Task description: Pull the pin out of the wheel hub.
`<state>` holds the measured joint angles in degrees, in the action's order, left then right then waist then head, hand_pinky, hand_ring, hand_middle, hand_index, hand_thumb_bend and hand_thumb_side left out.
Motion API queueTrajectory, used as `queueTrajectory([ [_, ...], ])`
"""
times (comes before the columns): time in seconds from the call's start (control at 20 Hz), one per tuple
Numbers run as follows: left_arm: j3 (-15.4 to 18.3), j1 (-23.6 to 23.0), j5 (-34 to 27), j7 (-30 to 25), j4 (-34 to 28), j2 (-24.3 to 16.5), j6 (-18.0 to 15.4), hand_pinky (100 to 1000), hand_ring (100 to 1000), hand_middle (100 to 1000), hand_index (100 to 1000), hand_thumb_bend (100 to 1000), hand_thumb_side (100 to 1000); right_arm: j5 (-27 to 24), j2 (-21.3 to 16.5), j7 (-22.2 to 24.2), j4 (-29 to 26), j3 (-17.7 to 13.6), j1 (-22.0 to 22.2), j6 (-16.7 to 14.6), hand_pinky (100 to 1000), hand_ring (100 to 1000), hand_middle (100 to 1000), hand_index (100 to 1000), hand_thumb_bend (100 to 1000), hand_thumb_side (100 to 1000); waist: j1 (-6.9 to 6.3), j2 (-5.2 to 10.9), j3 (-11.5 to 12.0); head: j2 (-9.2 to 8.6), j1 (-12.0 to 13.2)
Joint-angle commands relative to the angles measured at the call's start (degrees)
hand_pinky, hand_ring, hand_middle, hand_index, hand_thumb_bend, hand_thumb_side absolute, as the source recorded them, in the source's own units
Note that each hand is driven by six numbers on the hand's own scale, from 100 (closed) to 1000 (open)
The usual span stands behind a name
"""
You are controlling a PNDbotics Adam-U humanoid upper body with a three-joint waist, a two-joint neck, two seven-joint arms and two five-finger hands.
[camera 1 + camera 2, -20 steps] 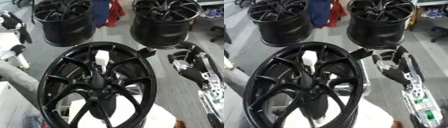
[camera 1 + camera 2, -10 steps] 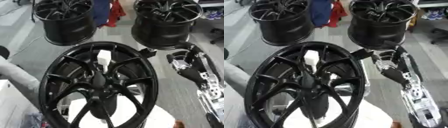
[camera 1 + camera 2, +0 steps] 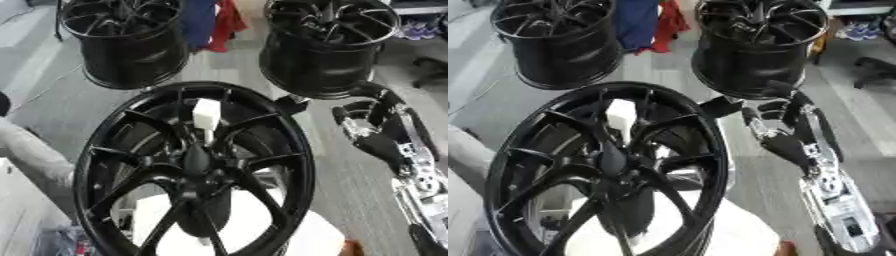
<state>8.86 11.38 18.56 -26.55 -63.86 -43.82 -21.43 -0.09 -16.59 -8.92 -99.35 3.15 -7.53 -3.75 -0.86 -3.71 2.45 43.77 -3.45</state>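
Left eye view, three black wheel hubs [image 3: 194,170], one white pin [image 3: 206,114], right robot hand [image 3: 360,119] curled, empty.

Even, diffuse indoor light, moderately bright, no hard shadows. Both views soft, slightly motion-blurred. Dull sheen on the black wheel [image 3: 188,170] spokes; the white pin [image 3: 206,114] looks washed out. Far wheels [image 3: 759,45] blurrier, detail lost.

Three black wheels [image 3: 192,170], one white pin [image 3: 206,114].
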Motion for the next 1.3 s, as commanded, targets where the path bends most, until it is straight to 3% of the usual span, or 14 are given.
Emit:
queueTrajectory([
  [0.05,2.56,-0.78,-2.64,5.05,-1.75,0.75,0.73,672,700,771,872,213,637,0.17,-0.40,-0.33,-0.49,-0.62,-0.64,0.00,659,666,719,831,408,211,0.00,0.29,0.16,-0.23,-0.31],
  [0.25,4.99,-2.79,-8.97,9.56,-7.25,5.53,1.48,637,655,731,837,100,625,0.11,-0.19,-0.32,-0.47,-0.59,-0.79,0.01,659,666,719,831,404,212,0.26,0.06,0.54,-0.27,-0.53],
  [0.45,7.18,-3.52,-15.07,13.99,-16.79,12.05,3.66,622,640,707,816,100,613,0.03,0.05,-0.27,-0.51,-0.60,-0.92,0.00,659,666,719,831,406,212,0.66,-0.17,0.94,-0.33,-0.65],
  [0.8,8.33,-1.33,-21.62,18.28,-30.82,23.40,10.69,607,624,680,798,100,600,-0.06,0.46,-0.05,-0.55,-0.52,-1.09,0.02,659,666,720,831,408,211,1.22,-0.35,1.53,-0.40,-0.47],
  [1.05,8.06,-0.36,-21.65,19.19,-34.89,28.27,13.96,603,618,674,796,100,599,-0.11,0.52,-0.01,-0.54,-0.53,-1.12,0.03,659,666,720,831,409,209,1.31,-0.38,1.65,-0.39,-0.52],
  [1.3,7.69,0.06,-22.39,20.17,-36.04,30.56,15.17,596,607,660,790,100,594,-0.18,0.53,0.08,-0.69,-0.52,-1.10,-0.02,660,667,721,832,409,209,1.45,-0.50,1.80,-0.57,-0.46],
])
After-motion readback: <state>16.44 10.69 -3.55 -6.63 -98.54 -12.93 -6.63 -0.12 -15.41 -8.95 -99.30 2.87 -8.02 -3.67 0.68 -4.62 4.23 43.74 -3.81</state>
